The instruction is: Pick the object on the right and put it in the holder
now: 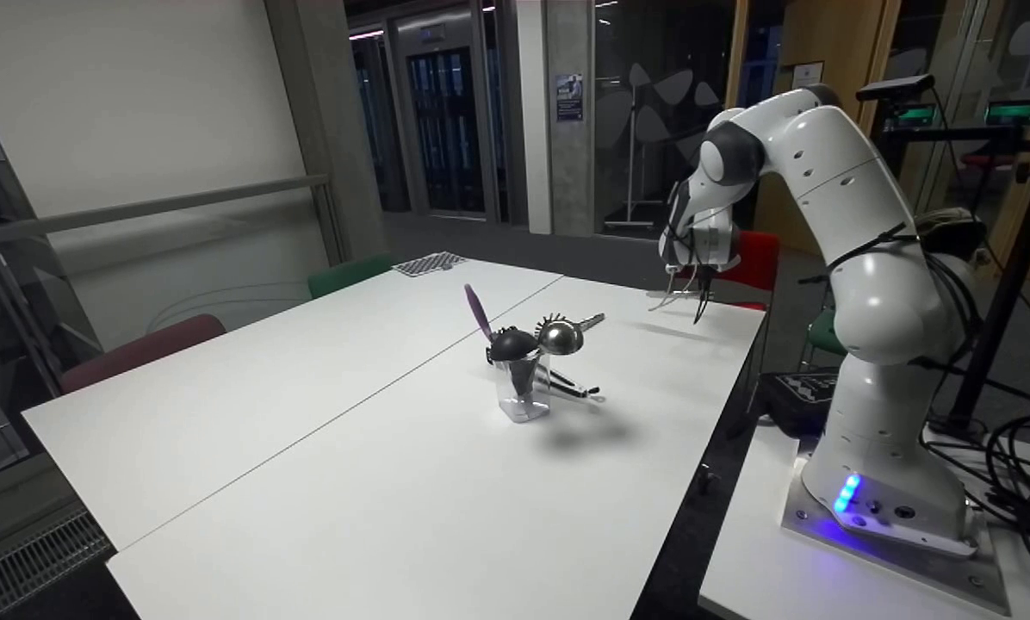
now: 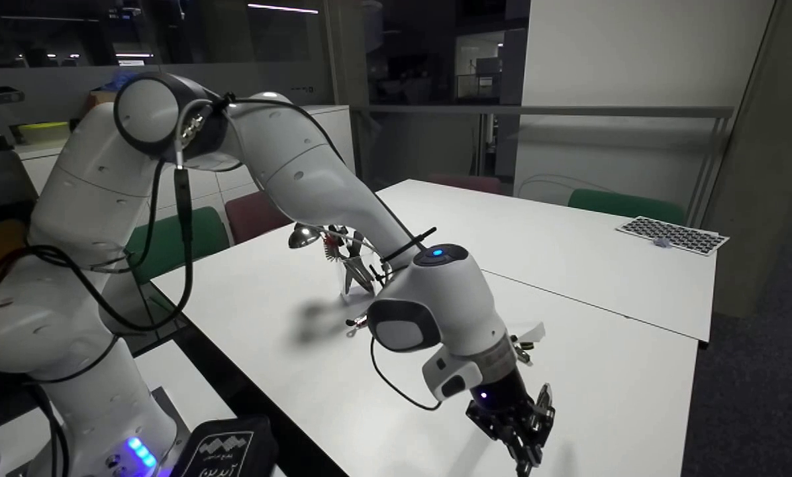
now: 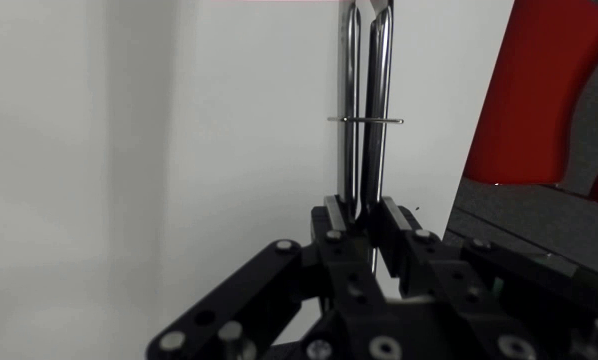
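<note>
Steel tongs (image 3: 378,107) in our gripper (image 3: 361,215), jaws nearly together, apparently pinching both sides. Long axis runs outward from grasp, looks near level. Clear cup (image 1: 524,409) stands well apart, on our left; we judge tongs need tipping upright before entry.
</note>
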